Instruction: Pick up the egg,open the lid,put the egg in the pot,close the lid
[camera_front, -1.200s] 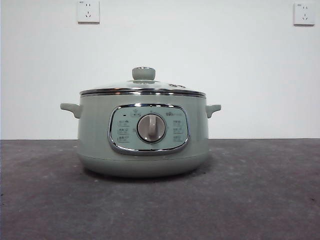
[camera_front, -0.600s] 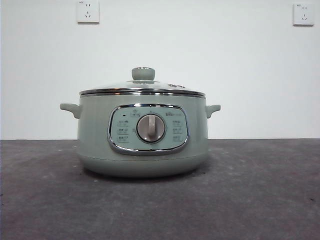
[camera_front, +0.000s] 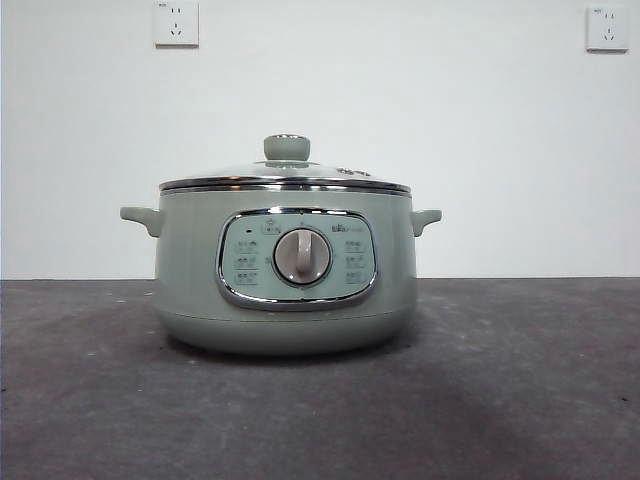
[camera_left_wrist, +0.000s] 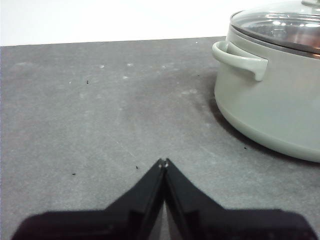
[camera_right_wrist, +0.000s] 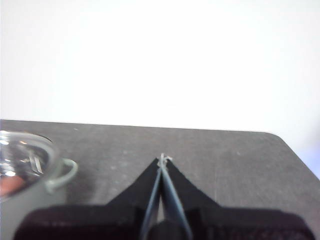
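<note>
One pot (camera_front: 285, 270) counted, standing upright on the dark grey bench (camera_front: 520, 390), near the middle in the front view. One lid (camera_front: 285, 178) counted, seated flat on the pot's rim, chrome edge level all round, pale green knob (camera_front: 287, 148) on top. Two side handles noted, one at each side of the pot. One chrome-framed control panel (camera_front: 297, 258) on the pot's face, with one round silver dial (camera_front: 302, 257) at its middle. Two wall sockets (camera_front: 176, 22) seen high on the white wall behind, one toward each upper corner. Egg not found loose on the bench in any view. Reddish blur seen through the glass of the lid in the right wrist view (camera_left_wrist: 300, 37) (camera_right_wrist: 7, 186); too indistinct to say whether egg or reflection, so contents of the pot cannot be told. Left gripper (camera_left_wrist: 163, 163) low over bare bench, well apart from the pot, tips pressed together, nothing between them. Right gripper (camera_right_wrist: 164, 160) also over bare bench, high up and well to the right of the pot, tips pressed together, nothing held. Neither gripper visible in the front view.
</note>
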